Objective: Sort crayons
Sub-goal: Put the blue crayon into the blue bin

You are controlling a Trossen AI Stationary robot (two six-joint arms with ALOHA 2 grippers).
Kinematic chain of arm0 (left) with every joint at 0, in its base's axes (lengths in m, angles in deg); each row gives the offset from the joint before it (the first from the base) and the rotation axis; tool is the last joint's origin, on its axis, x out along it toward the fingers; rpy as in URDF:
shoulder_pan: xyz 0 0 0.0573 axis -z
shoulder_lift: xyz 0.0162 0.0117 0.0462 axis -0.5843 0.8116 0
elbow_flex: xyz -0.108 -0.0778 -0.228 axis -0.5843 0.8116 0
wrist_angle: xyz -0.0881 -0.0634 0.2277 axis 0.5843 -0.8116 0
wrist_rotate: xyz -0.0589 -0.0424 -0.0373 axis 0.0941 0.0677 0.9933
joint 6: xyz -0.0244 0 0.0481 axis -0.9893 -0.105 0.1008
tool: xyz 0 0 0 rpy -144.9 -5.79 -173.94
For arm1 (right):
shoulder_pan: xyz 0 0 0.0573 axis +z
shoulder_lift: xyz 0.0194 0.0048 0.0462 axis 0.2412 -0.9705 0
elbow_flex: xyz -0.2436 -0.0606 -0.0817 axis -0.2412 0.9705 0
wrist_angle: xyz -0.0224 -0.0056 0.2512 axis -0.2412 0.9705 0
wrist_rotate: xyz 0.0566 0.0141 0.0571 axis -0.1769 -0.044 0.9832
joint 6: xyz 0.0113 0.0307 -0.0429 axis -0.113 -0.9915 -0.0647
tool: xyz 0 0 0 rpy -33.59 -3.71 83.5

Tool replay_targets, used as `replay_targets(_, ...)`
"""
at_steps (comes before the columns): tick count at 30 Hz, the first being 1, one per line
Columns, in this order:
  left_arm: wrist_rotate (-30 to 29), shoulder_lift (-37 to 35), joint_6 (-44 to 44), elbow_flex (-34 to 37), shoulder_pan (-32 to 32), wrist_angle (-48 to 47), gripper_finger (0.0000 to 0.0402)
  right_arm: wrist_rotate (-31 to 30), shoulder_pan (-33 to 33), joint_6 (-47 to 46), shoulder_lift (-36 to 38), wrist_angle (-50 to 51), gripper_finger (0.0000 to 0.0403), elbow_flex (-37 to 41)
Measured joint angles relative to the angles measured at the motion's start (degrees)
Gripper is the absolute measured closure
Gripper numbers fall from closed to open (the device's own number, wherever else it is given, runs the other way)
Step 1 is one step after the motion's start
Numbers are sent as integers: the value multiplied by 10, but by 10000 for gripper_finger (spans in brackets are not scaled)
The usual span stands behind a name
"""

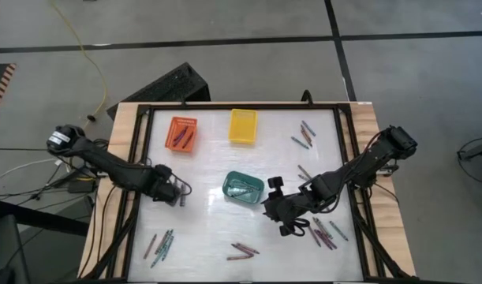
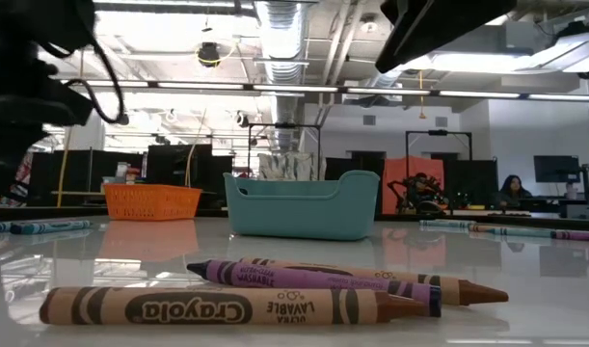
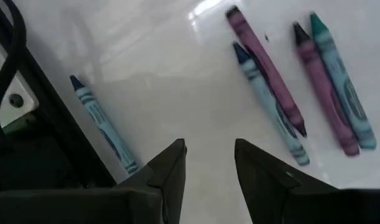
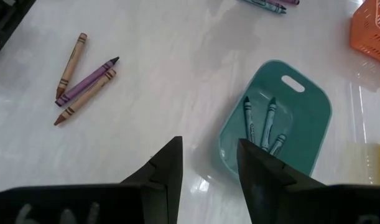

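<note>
1. High view: crayons (image 1: 158,244) lie in loose clusters toward the table's corners and lower centre, while some already rest in the orange basket (image 1: 181,133) and the teal basket (image 1: 243,188); the yellow basket (image 1: 242,125) looks empty.
2. Sorting appears to be between picks, with neither claw carrying anything.
3. Left gripper (image 1: 180,195), left of centre, hangs part open and empty above the lower-left crayons.
4. Right gripper (image 1: 274,207), just right of the teal basket, is likewise spread and empty, touching nothing.
5. Next, judging by position, either claw must descend over a single crayon, perhaps the brown-and-purple trio (image 4: 84,79), and close on it.
</note>
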Motion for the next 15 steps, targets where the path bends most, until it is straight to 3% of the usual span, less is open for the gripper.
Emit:
replay_targets(4,1,23,-64,0,64,26,274,0,0,-2,0,5,257,0)
replay_targets(9,-16,63,-209,0,140,9,274,0,0,-2,0,4,257,0)
replay_targets(15,-49,88,-342,0,190,-13,274,0,0,-2,0,4,257,0)
